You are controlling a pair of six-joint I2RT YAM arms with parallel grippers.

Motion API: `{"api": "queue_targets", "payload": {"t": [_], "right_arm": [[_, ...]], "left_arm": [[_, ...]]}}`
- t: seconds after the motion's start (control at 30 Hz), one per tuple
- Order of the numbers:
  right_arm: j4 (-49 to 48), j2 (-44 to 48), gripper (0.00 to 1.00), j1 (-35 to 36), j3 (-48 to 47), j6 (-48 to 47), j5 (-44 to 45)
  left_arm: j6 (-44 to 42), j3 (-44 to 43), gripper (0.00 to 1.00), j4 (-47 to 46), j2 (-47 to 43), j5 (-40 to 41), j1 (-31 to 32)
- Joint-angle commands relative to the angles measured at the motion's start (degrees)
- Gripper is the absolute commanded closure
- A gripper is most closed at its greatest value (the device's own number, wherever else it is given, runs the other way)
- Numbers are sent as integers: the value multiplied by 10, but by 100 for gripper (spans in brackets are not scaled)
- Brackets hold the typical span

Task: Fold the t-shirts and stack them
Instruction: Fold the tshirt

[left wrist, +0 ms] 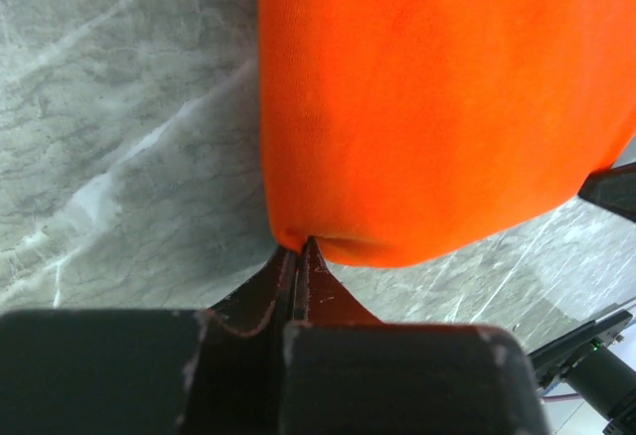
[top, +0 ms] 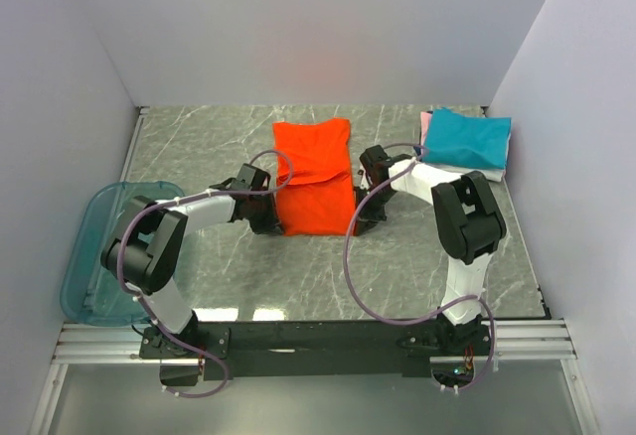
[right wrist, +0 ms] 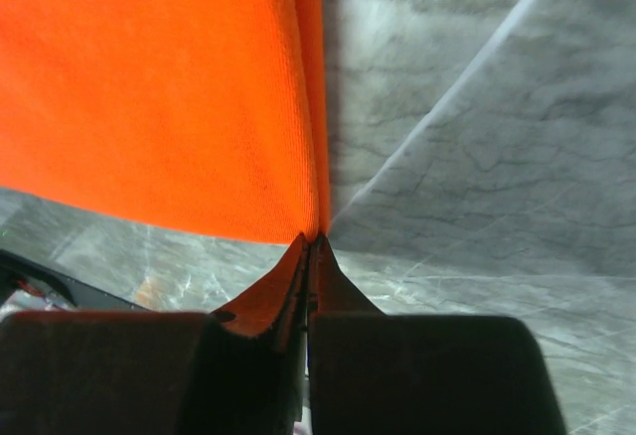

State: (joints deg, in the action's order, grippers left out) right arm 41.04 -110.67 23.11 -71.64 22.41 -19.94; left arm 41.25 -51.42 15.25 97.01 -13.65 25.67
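While the left gripper (left wrist: 300, 248) and right gripper (right wrist: 310, 241) sit clamped on the orange-red t-shirt (top: 314, 182) edges, teal t-shirt (top: 467, 137) hides most of the pink shirt (top: 425, 131) below.

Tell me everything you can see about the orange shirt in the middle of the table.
The orange shirt is bright orange-red, soft plain knit cloth, folded into a tall rectangle with a crease across its middle and no sleeves showing. It lies at the middle of the grey marbled table. The left hand is shut on its near left corner and the right hand on its near right corner. Nothing else touches it.
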Motion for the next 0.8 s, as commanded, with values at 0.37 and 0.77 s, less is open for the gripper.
{"api": "queue_targets", "payload": {"t": [0.37, 0.77], "right_arm": [[61, 142, 100, 54, 165, -4, 8], [88, 291, 100, 116, 275, 70, -7]], "left_arm": [[-3, 88, 100, 108, -114, -5, 49], [75, 150, 100, 138, -227, -76, 168]]}}
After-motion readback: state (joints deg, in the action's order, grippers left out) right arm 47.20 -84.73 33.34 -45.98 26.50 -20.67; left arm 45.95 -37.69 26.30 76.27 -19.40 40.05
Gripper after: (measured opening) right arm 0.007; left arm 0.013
